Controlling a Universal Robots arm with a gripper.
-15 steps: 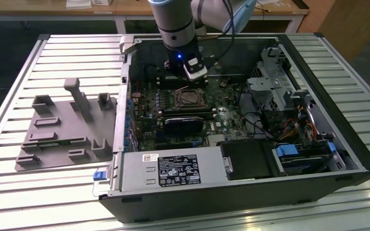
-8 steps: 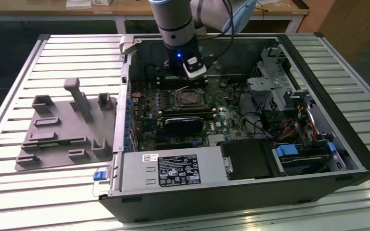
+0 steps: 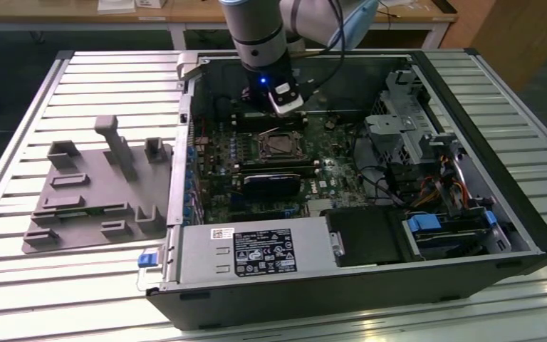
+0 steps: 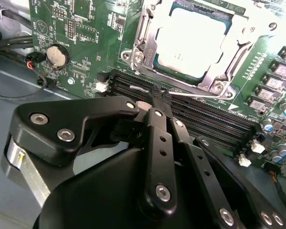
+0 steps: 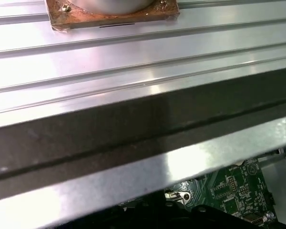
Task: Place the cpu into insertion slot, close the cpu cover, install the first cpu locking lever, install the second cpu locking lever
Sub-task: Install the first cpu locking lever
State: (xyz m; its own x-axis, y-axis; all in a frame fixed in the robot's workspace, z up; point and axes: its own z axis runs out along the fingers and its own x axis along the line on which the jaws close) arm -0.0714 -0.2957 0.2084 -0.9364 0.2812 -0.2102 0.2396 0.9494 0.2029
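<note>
Ribbed aluminium worktop [image 3: 65,285] carries an open computer case [image 3: 350,292] lying on its side, taking up the middle and the exterior view's right part of the surface. A grey moulded fixture [image 3: 93,199] sits just beside the case, toward the worktop edge on the exterior view's left. The arm [image 3: 254,35] comes down from the far edge of the worktop into the case, with the tool [image 3: 283,107] low over the green motherboard [image 3: 216,164], just beyond the insertion slot [image 3: 278,146]. In the second wrist view the cpu [image 4: 190,38] lies flat in that slot, its pale metal top showing through the window of the cpu cover [image 4: 145,45], which is folded down around it. The tool [image 4: 160,95] has its black fingers [image 4: 157,143] drawn together, with no gap visible at the tips. The tips are over the long black memory slots [image 4: 214,119], right beside a thin metal rod [image 4: 200,98] that runs along the socket's side. Whether they pinch that rod I cannot tell. A round coin battery [image 4: 57,55] sits on the board, well apart from the socket. A black card [image 3: 271,184] stands on the near side of the slot, and a grey power supply [image 3: 254,253] fills the case's near corner.
</note>
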